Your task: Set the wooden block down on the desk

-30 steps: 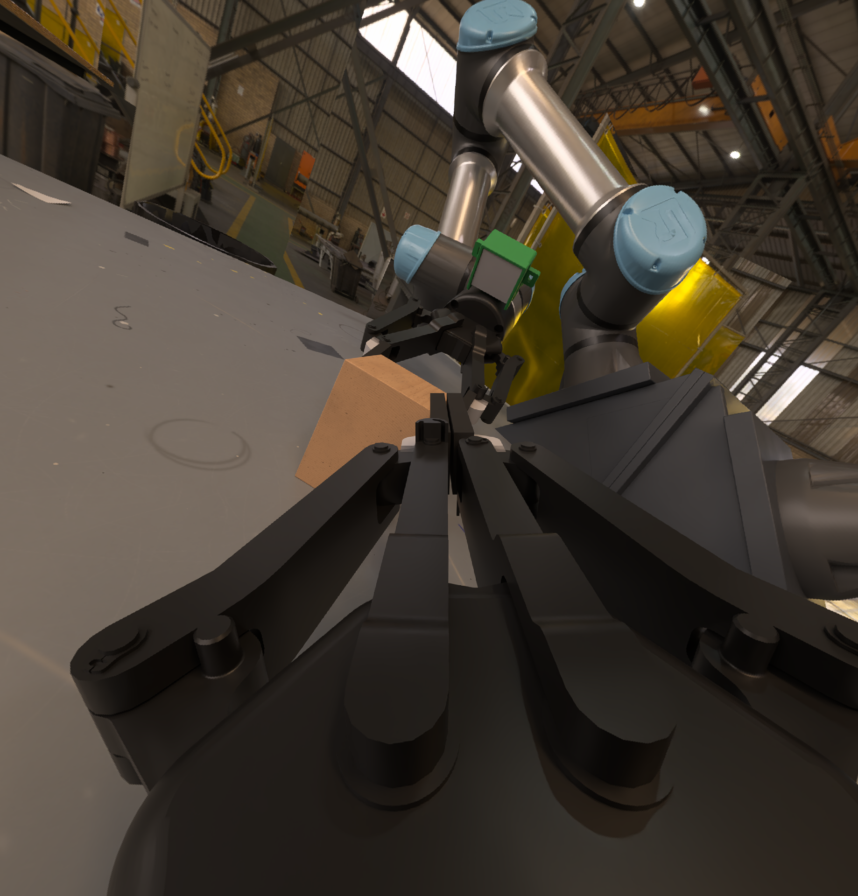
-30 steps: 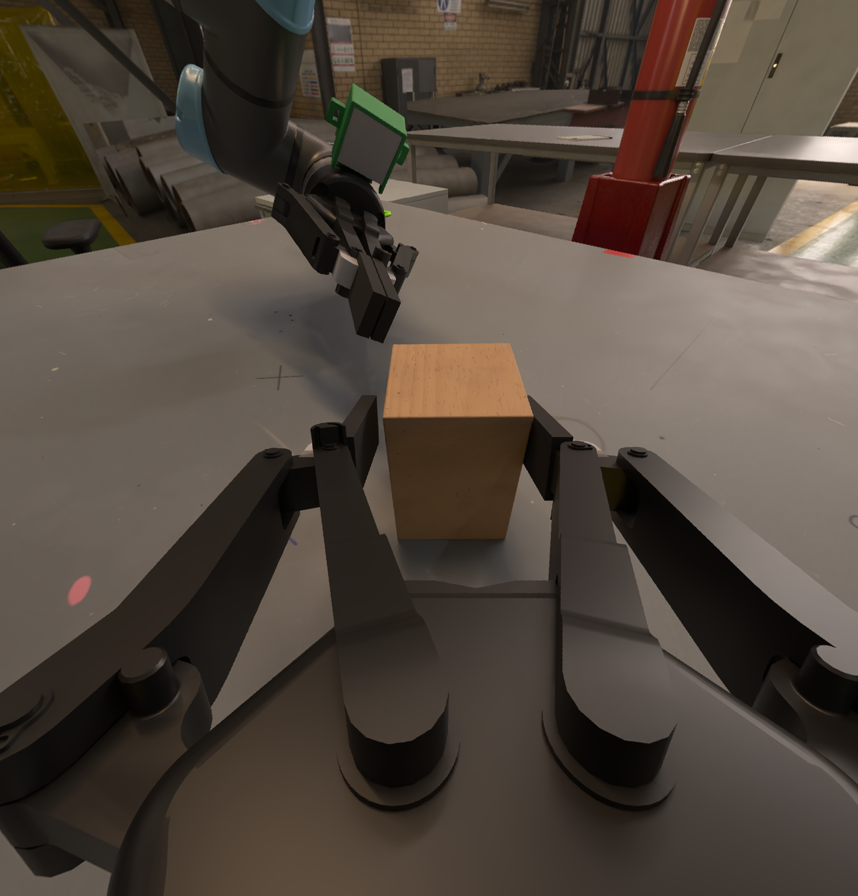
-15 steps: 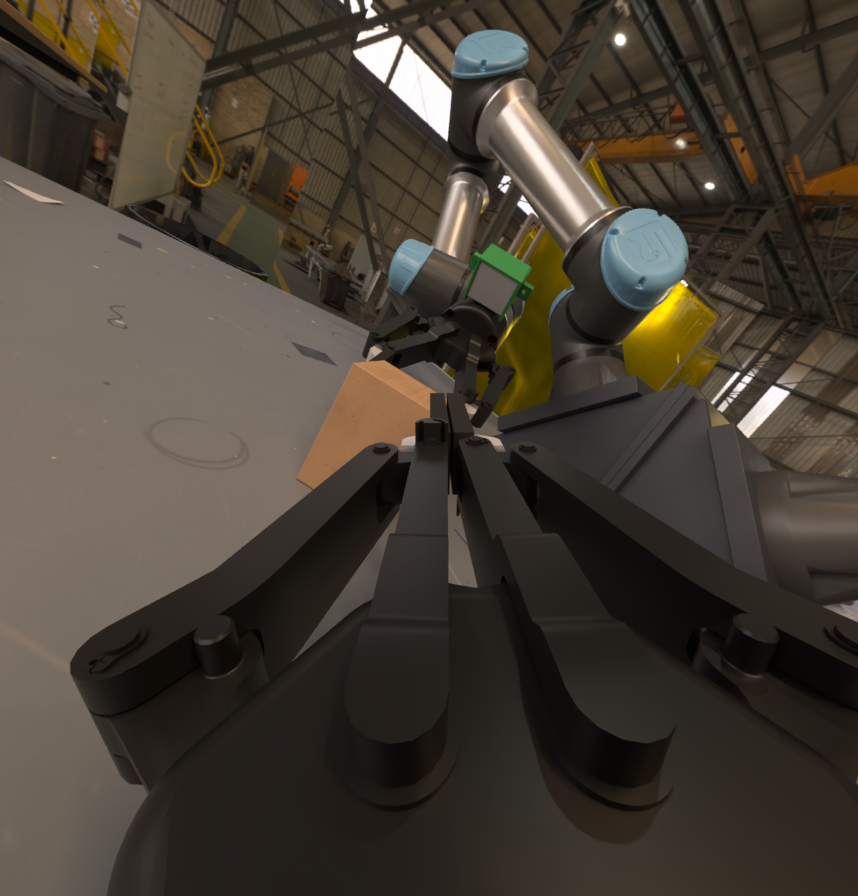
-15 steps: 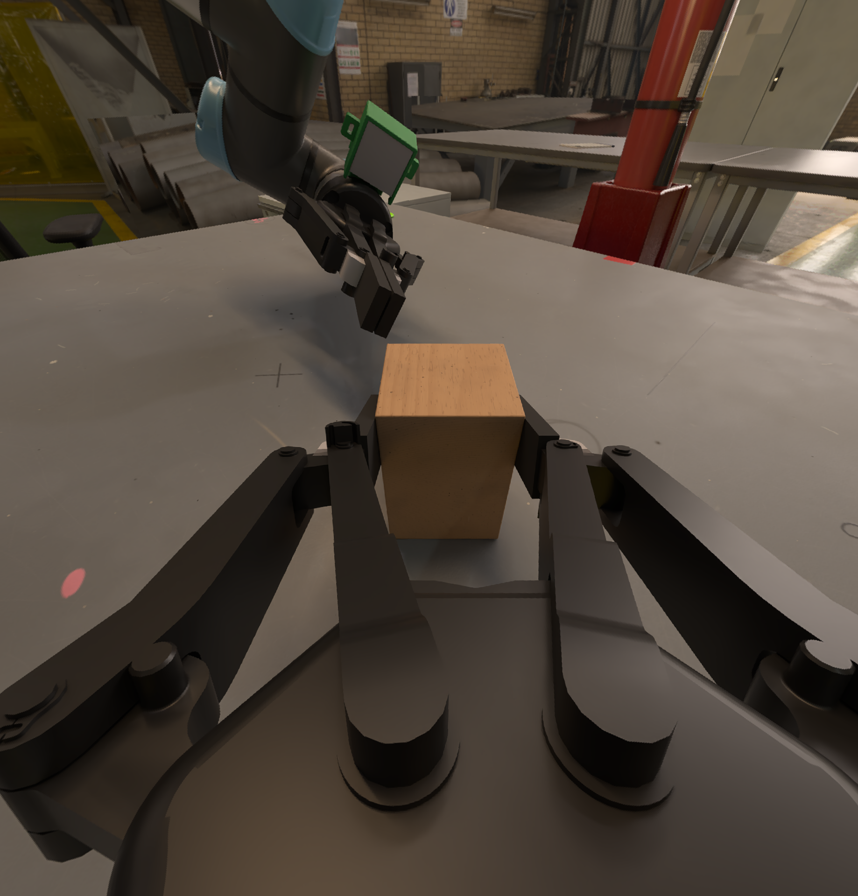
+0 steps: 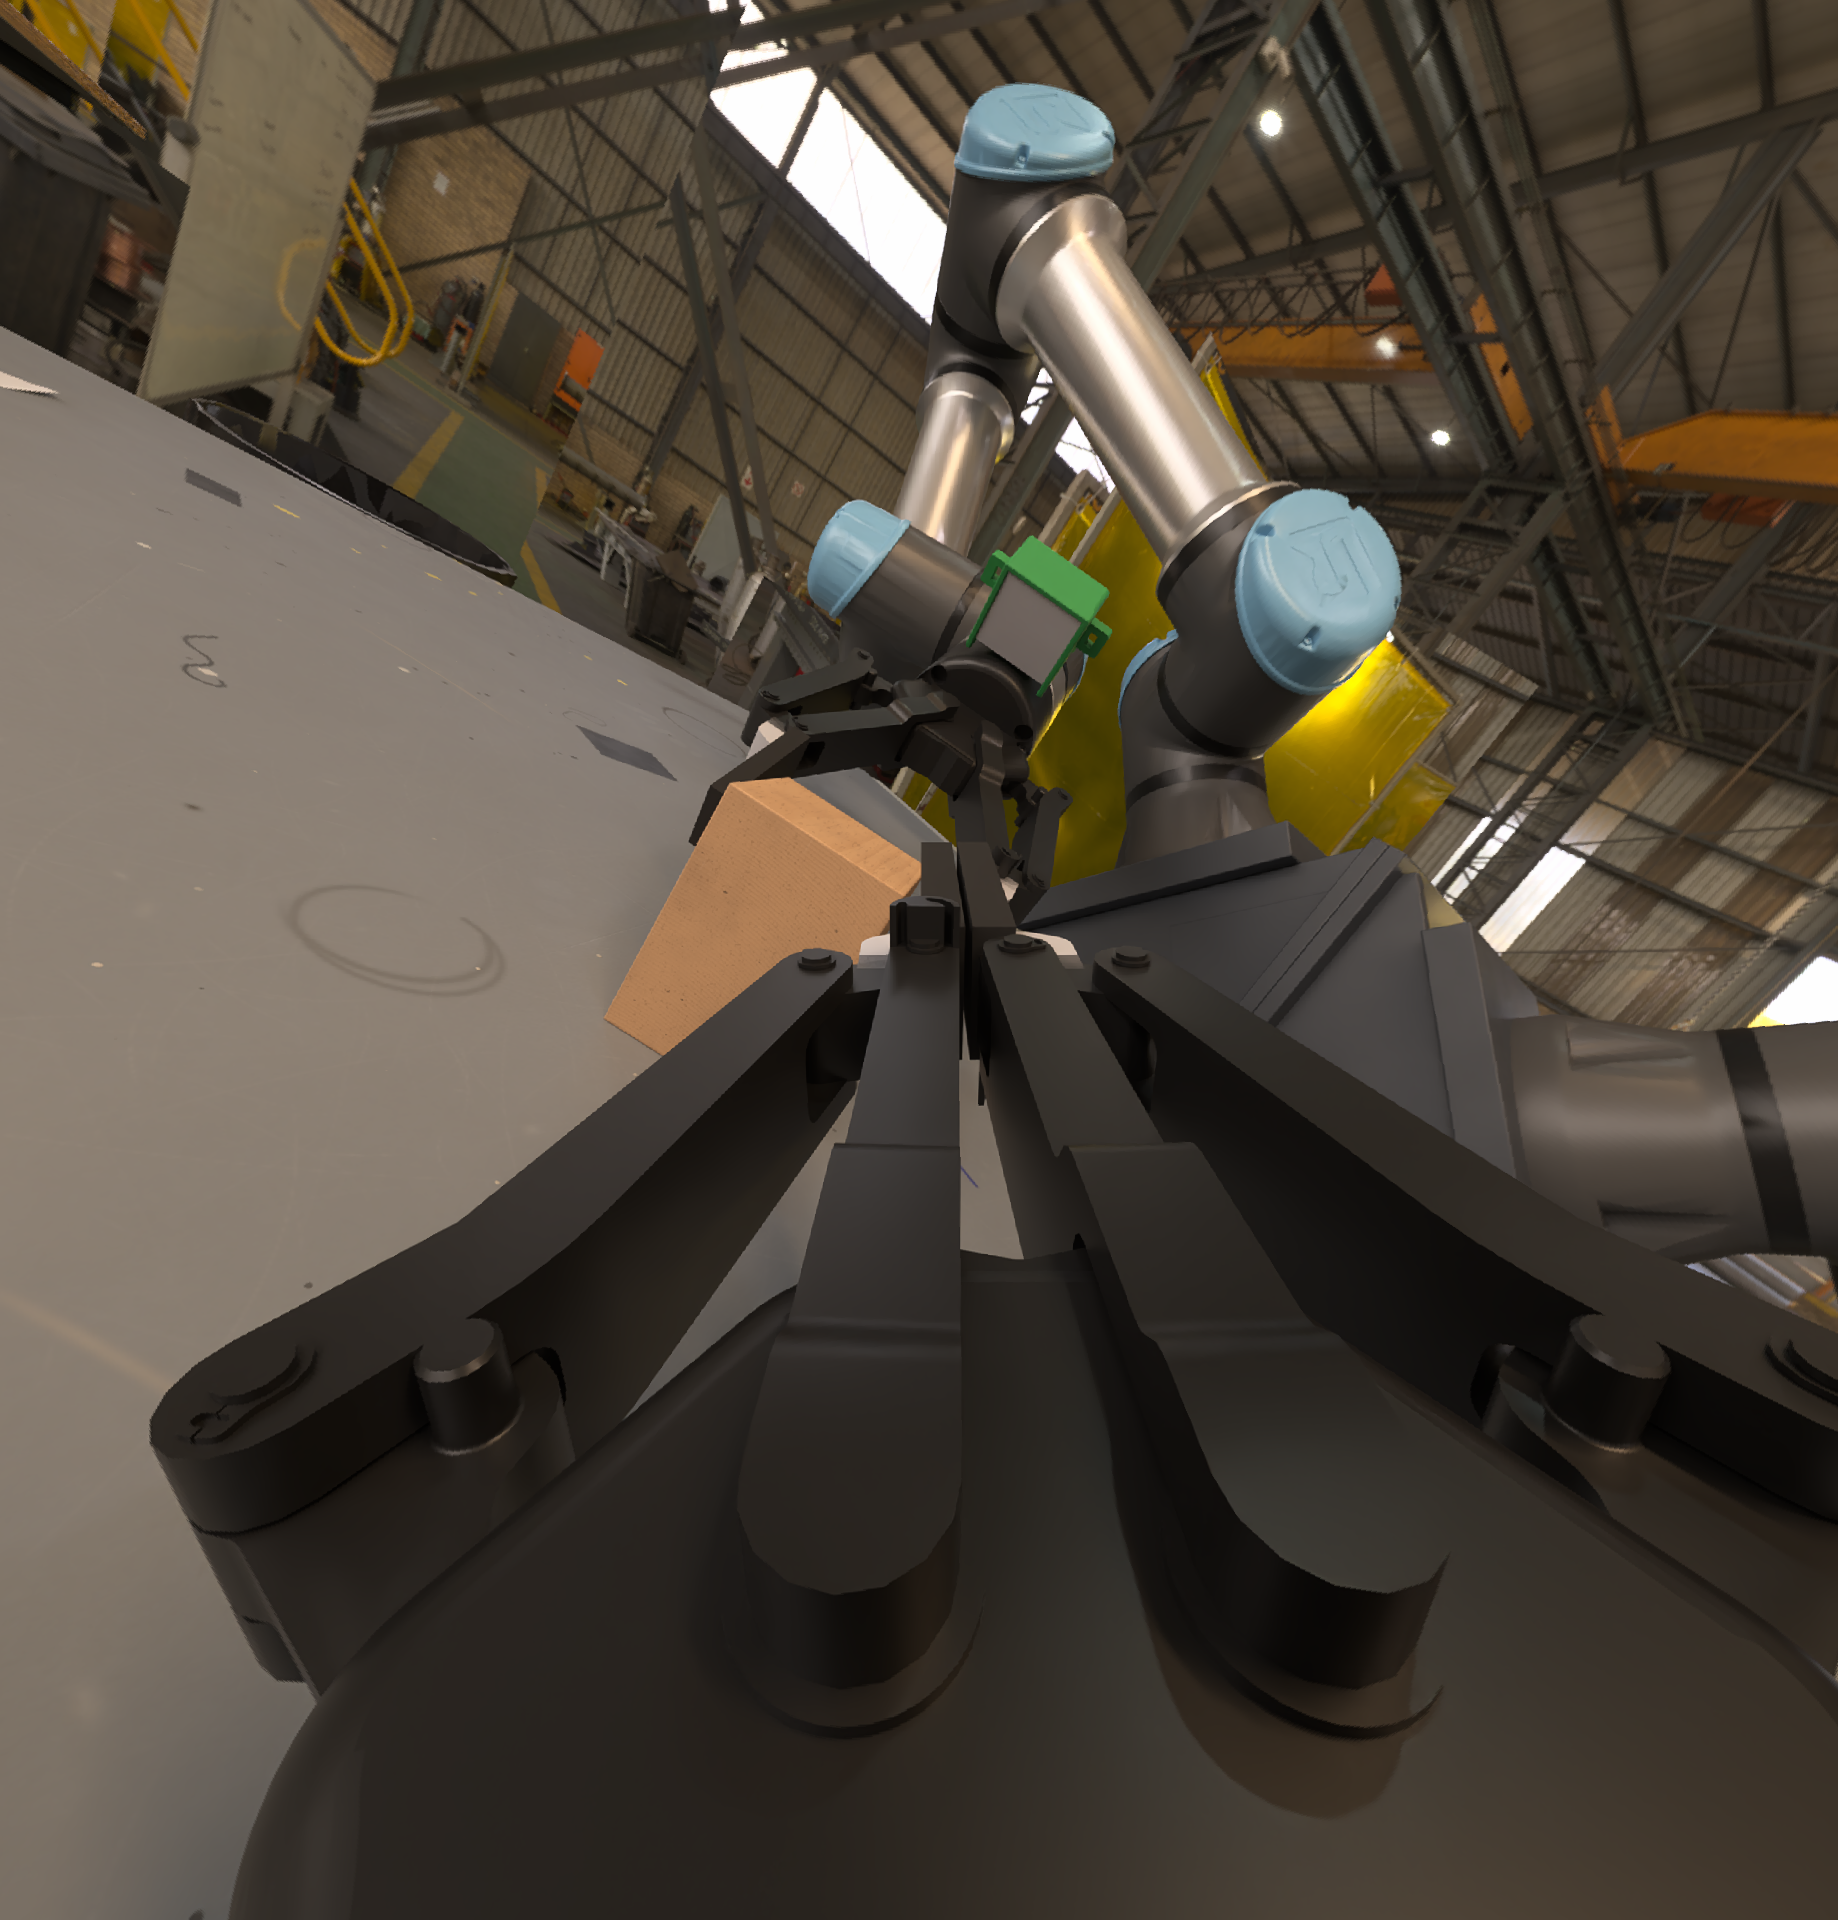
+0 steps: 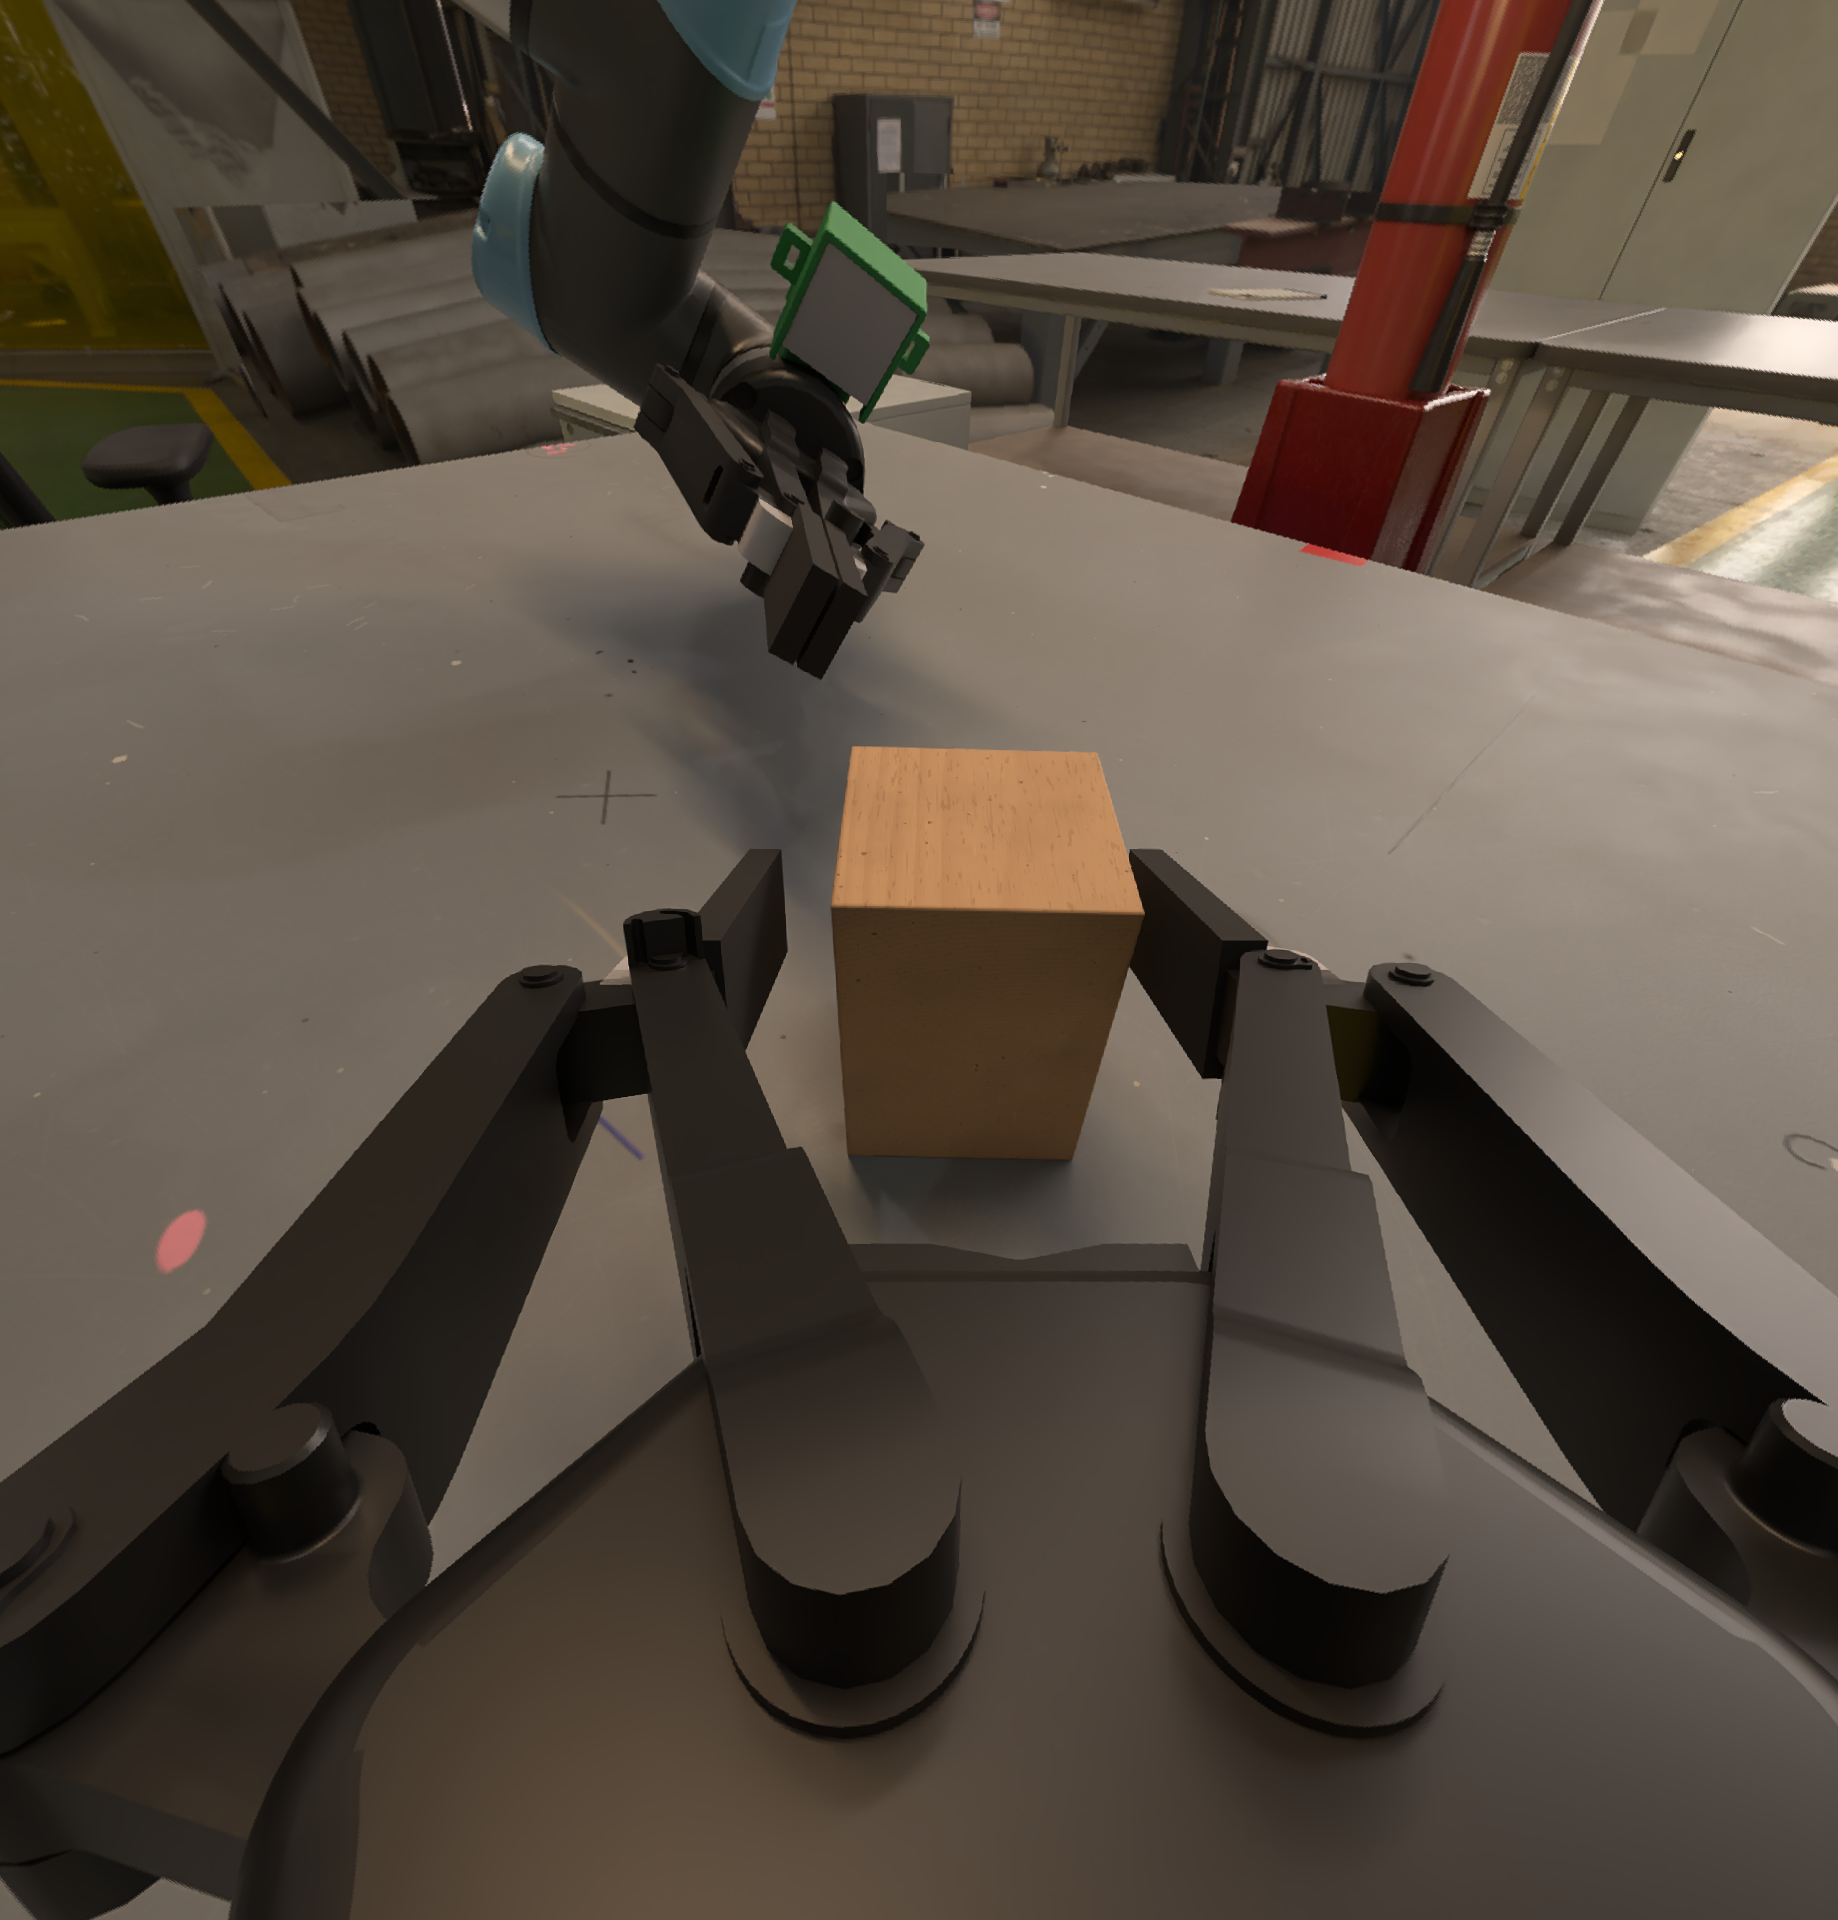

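The wooden block [image 6: 982, 956] stands upright on the grey desk [image 6: 271, 779]. My right gripper [image 6: 962, 925] is open. Its pads [image 6: 754, 914] sit on either side of the block, with a clear gap on the left side. The block also shows in the left wrist view [image 5: 769, 914], with the right arm [image 5: 1133, 343] reaching down over it. My left gripper [image 5: 962, 883] is shut and empty. In the right wrist view it [image 6: 821, 623] hovers above the desk just beyond the block.
A red pillar [image 6: 1414, 312] and grey tables [image 6: 1206, 301] stand beyond the desk's far edge. A pink dot [image 6: 180, 1240] and a small cross mark [image 6: 605, 798] lie on the desk to the left. A ring mark [image 5: 395, 940] lies left of the block.
My right gripper has opened: its pads were pressed on the block's sides and now stand off it. The block rests on the desk. The left gripper has barely shifted.
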### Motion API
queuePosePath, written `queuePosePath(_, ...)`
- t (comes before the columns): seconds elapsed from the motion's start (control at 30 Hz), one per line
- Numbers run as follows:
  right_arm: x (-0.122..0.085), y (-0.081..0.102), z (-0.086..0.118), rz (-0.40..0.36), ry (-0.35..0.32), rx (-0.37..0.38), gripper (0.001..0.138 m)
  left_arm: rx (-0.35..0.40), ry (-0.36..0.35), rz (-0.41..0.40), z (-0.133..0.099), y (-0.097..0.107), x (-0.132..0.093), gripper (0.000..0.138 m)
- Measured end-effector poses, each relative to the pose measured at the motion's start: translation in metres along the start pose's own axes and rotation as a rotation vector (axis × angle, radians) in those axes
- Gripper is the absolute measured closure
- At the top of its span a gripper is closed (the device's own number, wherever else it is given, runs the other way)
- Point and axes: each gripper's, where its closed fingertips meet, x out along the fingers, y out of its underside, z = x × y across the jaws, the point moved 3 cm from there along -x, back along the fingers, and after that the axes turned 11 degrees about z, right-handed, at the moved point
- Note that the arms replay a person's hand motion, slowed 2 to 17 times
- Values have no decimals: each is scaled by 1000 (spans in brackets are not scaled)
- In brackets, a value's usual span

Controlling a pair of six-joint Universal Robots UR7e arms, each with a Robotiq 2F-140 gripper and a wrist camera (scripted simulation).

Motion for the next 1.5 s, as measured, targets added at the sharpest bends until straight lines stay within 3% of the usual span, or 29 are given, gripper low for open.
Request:
queuePosePath(0.37, -3, -12, -2, -19, 18, -3, 47, -25, 53, 10, 5, -1, -8, 137)
queuePosePath(0.87, 15, -33, -7, -53, 22, 36, 42, -67, 112, -30, 14, -1, -7, 137)
queuePosePath(1.5, 25, -43, -2, -11, 24, 16, 41, 4, 117, -82, 10, -8, -8, 137)
